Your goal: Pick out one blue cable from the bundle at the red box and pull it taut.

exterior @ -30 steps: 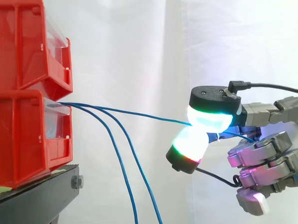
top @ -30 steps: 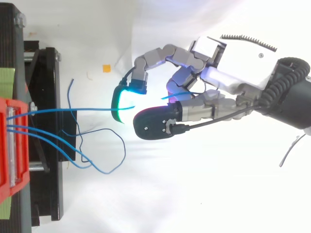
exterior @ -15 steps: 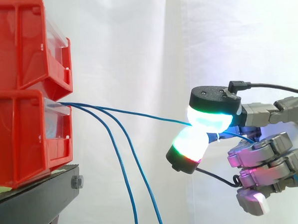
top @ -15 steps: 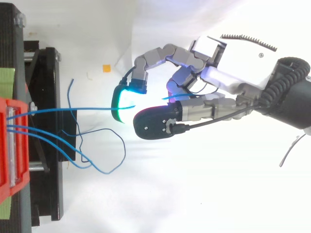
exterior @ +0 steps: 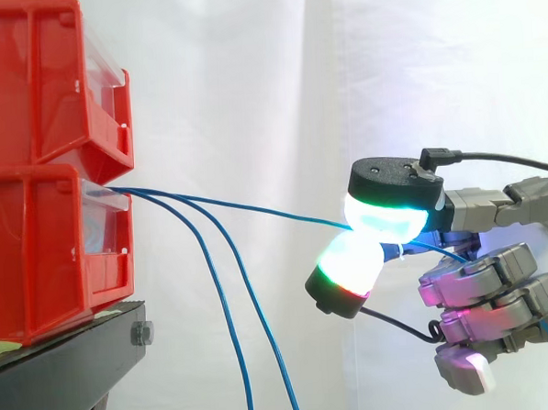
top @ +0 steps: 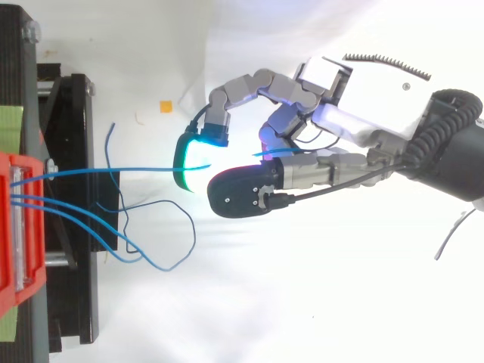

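Note:
Several thin blue cables come out of the front of the lower red bin (exterior: pixel 47 254) at the left. One blue cable (exterior: pixel 256 210) runs nearly straight from the bin to my hand (exterior: pixel 485 290), sagging slightly. Two glowing fingertips (exterior: pixel 385 219) pinch it between them, right of centre in the side view. From above, the pinched cable (top: pixel 113 172) stretches from the red bin (top: pixel 19 227) to the hand (top: pixel 302 170). Two other blue cables (exterior: pixel 229 308) hang down loose from the bin. The remaining fingers are curled below the pinch.
A second red bin (exterior: pixel 47 79) is stacked on the lower one, both on a black stand (exterior: pixel 71 363). In the top view the loose cables (top: pixel 162 249) loop on the white floor beside the stand (top: pixel 72 212). A small orange scrap (top: pixel 165 107) lies there.

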Controlling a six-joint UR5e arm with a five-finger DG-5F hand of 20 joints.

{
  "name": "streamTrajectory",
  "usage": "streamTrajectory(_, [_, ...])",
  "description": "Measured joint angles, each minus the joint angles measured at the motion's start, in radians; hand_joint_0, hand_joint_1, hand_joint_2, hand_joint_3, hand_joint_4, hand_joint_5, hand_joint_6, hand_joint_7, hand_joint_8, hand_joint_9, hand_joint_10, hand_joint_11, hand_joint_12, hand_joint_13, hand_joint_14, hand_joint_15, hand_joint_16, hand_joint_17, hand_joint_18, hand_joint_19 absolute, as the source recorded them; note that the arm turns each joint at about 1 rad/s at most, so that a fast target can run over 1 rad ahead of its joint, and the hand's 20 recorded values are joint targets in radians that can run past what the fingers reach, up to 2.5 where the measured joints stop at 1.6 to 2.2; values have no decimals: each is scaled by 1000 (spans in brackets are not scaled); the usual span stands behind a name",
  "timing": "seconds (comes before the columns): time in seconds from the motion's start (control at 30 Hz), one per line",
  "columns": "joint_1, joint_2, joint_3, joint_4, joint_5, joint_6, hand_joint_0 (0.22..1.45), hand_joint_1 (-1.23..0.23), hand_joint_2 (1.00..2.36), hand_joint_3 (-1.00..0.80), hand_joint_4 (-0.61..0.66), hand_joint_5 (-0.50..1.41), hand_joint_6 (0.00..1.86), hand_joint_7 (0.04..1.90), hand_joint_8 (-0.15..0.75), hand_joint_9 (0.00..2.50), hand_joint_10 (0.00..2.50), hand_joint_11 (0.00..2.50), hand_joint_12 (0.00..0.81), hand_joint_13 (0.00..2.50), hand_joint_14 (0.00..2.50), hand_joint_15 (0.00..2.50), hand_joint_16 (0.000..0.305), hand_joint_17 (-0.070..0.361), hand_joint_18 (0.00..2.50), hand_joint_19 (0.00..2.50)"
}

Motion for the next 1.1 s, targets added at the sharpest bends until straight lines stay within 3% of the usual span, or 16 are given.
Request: streamTrajectory(1.1, [1, 0, 0, 0, 0, 0, 732, -753, 1018, -227, -141, -194, 933, 1034, 221, 1175, 1313, 1430, 266, 1221, 1439, 1213, 39, 87, 940, 1156])
